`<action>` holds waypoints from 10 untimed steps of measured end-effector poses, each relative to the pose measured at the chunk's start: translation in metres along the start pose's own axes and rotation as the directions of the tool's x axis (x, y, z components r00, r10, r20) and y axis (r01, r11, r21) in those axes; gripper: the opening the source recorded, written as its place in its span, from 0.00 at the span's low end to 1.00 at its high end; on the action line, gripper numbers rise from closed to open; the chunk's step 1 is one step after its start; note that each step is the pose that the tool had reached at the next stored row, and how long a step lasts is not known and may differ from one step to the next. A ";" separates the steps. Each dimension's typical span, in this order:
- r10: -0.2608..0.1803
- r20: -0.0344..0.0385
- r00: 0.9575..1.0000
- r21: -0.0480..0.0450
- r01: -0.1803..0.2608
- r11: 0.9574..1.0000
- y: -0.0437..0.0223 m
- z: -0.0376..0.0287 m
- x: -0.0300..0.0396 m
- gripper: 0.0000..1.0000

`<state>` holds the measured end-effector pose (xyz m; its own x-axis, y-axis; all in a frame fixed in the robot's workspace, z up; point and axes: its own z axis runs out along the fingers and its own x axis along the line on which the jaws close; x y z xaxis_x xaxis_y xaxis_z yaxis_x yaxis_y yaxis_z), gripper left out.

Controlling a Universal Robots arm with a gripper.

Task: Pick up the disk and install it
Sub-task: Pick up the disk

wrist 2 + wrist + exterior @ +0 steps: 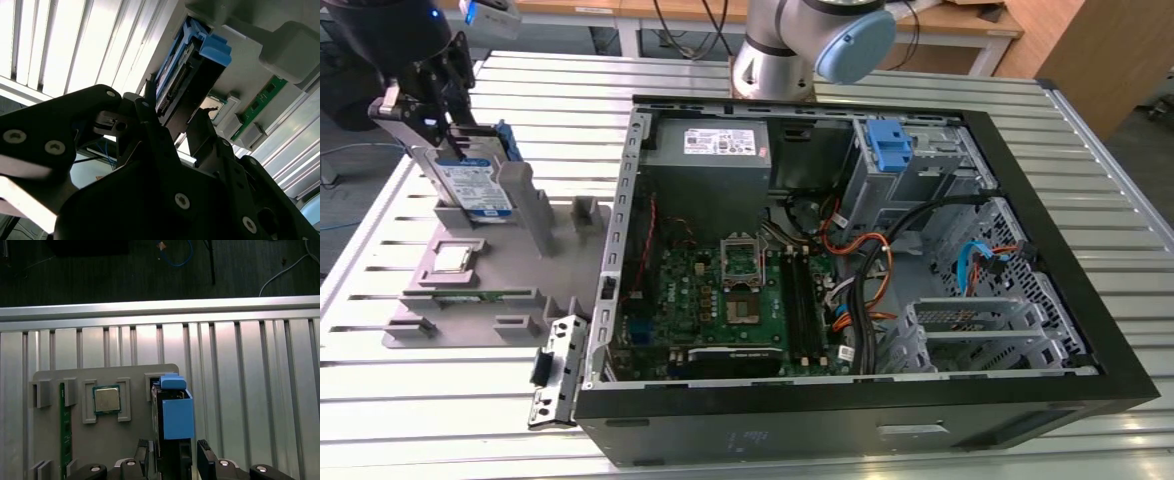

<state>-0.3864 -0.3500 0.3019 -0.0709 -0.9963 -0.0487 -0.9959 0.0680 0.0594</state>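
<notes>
Gripper (173, 446): jaws spread, straddling the disk (177, 415), with a slim gap showing on one side and nothing clamped. Disk: stands on edge between the jaws, seated in the grey fixture (115, 440), apparently so that its flat faces meet them.

An open computer case (854, 425) lies on the slatted table (440, 400) beside a grey fixture tray (494, 272).
</notes>
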 end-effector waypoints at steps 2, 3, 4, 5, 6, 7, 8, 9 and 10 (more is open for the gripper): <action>0.000 0.000 1.000 0.000 0.000 1.000 0.0000 0.0000 0.0000 0.51; 0.000 0.000 1.000 0.000 0.000 1.000 0.0000 0.0000 0.0000 0.51; 0.000 0.000 1.000 0.000 0.000 1.000 0.0000 -0.0001 0.0000 0.51; 0.000 0.000 1.000 0.000 0.000 1.000 0.0000 -0.0001 0.0000 0.49; 0.000 0.000 1.000 0.000 0.000 1.000 0.0000 -0.0001 0.0000 0.49; 0.000 0.000 1.000 0.000 0.000 1.000 0.0000 -0.0001 0.0000 0.42; 0.000 0.000 1.000 0.000 0.000 1.000 0.0000 -0.0001 0.0000 0.42; 0.000 0.000 1.000 0.000 0.000 1.000 0.0000 -0.0001 0.0000 0.42; 0.000 0.000 1.000 0.000 0.000 1.000 0.0000 -0.0002 0.0000 0.42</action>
<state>-0.3864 -0.3500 0.3020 -0.0709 -0.9963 -0.0487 -0.9959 0.0680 0.0594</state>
